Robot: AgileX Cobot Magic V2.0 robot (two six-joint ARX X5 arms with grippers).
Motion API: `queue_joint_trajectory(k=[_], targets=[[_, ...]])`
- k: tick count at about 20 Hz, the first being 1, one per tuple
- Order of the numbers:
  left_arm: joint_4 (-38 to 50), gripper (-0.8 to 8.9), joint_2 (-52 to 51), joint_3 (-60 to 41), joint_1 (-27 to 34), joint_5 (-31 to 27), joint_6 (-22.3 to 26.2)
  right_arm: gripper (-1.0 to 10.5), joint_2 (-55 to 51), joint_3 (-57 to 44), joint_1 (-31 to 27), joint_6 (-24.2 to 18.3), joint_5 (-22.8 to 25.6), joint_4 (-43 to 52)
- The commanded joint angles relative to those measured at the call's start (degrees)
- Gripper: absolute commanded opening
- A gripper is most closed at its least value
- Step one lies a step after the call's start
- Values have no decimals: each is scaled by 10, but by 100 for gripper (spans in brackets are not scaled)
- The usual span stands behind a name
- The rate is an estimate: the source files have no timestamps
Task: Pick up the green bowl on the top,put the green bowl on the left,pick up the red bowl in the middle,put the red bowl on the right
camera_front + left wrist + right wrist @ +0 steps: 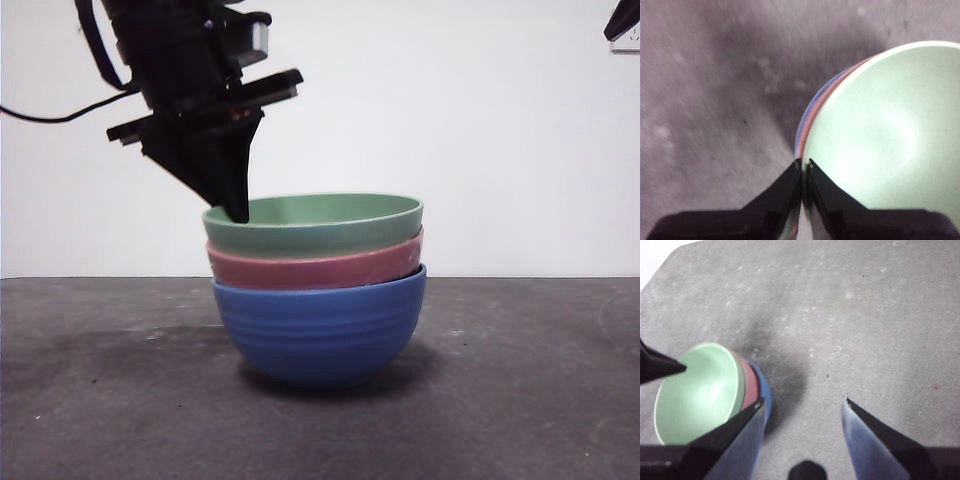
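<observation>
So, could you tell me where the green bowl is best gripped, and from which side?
Grip the green bowl by its thin rim, coming from above with one jaw inside and one outside. It sits nested in the red bowl, so only the rim is exposed. The left gripper is already closed there.

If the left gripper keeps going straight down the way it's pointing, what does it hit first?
The left gripper is nearly closed right at the rim of the green bowl, the top of the stack. Going straight on, it would likely meet that rim first, though whether it already touches is unclear.
</observation>
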Motion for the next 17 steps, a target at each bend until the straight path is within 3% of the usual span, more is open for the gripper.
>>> queue_joint_trajectory(k=[1,9,14,17], targets=[[-14,-9,1,33,0,1,-2,250,1,2,1,1,2,3],[-130,-9,1,150,0,0,33,250,1,1,1,1,2,3],[-144,-9,-1,158,1,-2,48,250,1,2,1,1,2,3],[-177,-9,-35,158,33,-2,60,250,1,2,1,1,2,3]])
